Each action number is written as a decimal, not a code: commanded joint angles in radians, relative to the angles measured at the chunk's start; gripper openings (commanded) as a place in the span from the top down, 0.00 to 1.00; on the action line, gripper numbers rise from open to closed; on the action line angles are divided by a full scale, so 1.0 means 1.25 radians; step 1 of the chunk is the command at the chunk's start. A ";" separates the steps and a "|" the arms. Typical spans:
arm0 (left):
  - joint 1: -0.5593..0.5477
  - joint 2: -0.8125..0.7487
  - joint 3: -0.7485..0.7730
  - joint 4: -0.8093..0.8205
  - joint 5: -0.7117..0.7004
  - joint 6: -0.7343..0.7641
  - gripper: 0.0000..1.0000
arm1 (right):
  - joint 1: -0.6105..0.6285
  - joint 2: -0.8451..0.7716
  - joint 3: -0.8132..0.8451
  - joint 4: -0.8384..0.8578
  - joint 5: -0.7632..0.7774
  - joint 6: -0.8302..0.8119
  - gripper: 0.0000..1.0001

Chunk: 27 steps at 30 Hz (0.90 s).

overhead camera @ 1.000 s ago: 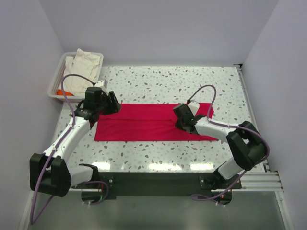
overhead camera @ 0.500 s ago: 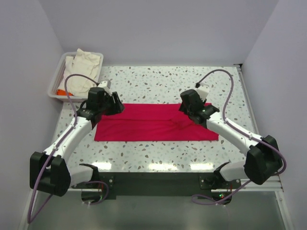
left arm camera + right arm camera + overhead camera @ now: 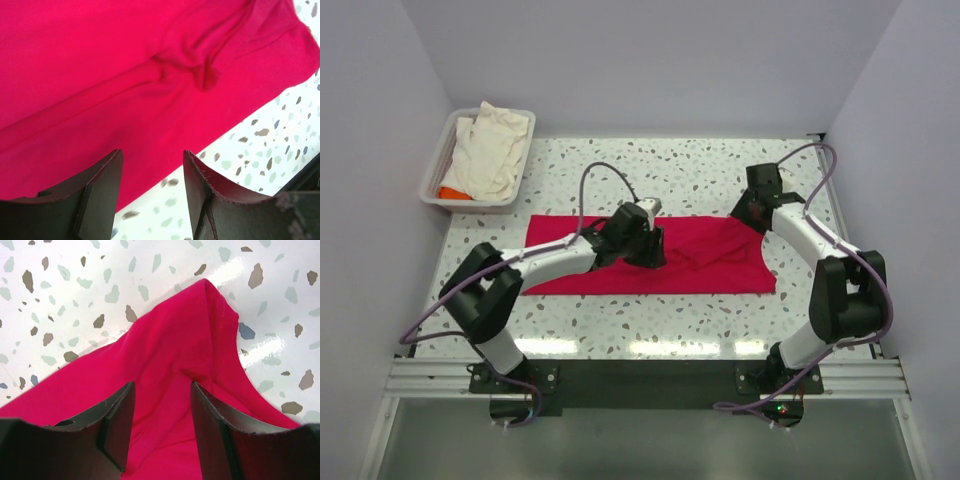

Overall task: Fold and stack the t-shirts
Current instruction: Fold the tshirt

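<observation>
My left claw [image 3: 152, 165] stands parted over the middle of the crimson t-shirt [image 3: 705, 272], a soft creased oblong on the speckled worktop [image 3: 670, 165]. My right claw [image 3: 162, 395], also parted and empty, hovers at that shirt's puckered far-right corner.

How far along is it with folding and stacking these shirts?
Early on. Done: the red t-shirt lies on the table as a long flat band, apparently folded lengthwise. In hand: the left fingers hover open above its middle, the right fingers open above its far right corner, neither gripping. Left: folding it shorter, then the cream t-shirt and orange fabric in the tray, and stacking.
</observation>
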 commanded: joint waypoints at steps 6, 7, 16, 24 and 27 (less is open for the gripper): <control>-0.102 0.189 0.210 0.085 -0.046 -0.005 0.51 | -0.017 0.009 0.046 0.010 -0.074 -0.020 0.56; -0.113 0.200 0.220 0.084 -0.047 -0.004 0.52 | -0.017 0.007 0.037 0.014 -0.079 -0.020 0.56; -0.143 0.314 0.332 0.064 -0.062 0.011 0.55 | -0.017 -0.002 0.023 0.006 -0.110 -0.025 0.58; -0.146 0.370 0.383 0.038 -0.076 0.012 0.59 | -0.018 -0.006 0.023 -0.009 -0.105 -0.037 0.58; -0.147 0.377 0.383 0.032 -0.077 0.012 0.64 | -0.017 -0.003 0.028 -0.011 -0.104 -0.040 0.58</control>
